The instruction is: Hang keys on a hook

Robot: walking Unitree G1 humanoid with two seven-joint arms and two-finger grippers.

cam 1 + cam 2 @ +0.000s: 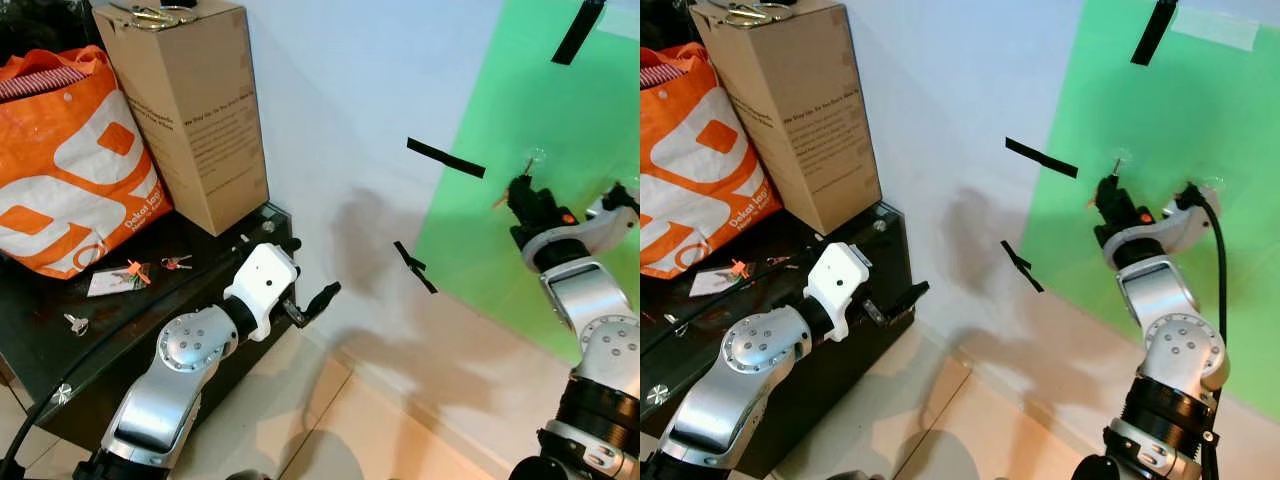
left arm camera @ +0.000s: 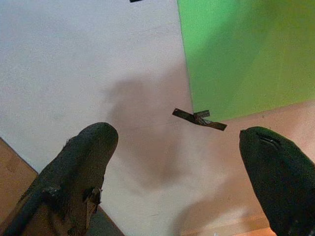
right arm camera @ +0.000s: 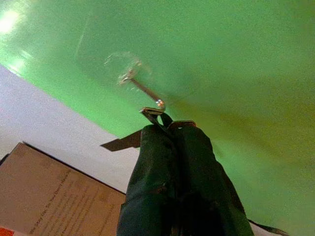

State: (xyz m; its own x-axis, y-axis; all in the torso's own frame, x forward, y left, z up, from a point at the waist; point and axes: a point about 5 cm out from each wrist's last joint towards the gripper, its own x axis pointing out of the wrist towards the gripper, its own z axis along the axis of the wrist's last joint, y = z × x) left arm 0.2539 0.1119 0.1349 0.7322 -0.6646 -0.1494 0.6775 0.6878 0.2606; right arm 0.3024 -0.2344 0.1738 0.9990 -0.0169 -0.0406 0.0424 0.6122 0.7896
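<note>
step: hanging in hand, ring not yet over the hook tip, by my read
right gripper [image 3: 165,129]: raised at the green wall panel [image 1: 560,150], fingers clenched on the small metal key ring [image 3: 153,112]
hook: thin clear-based metal wall hook [image 3: 142,88], its tip just beside the ring, at 11 o'clock from it
left gripper [image 2: 177,162]: fingers spread apart, idle, holding nothing, near the dark bench [image 1: 60,350]
spare keys: small keys with orange tags [image 1: 150,268] on the bench, at 6 o'clock from the tall brown cardboard box [image 1: 195,110]
next: nudge the ring over the tip, then let go
</note>
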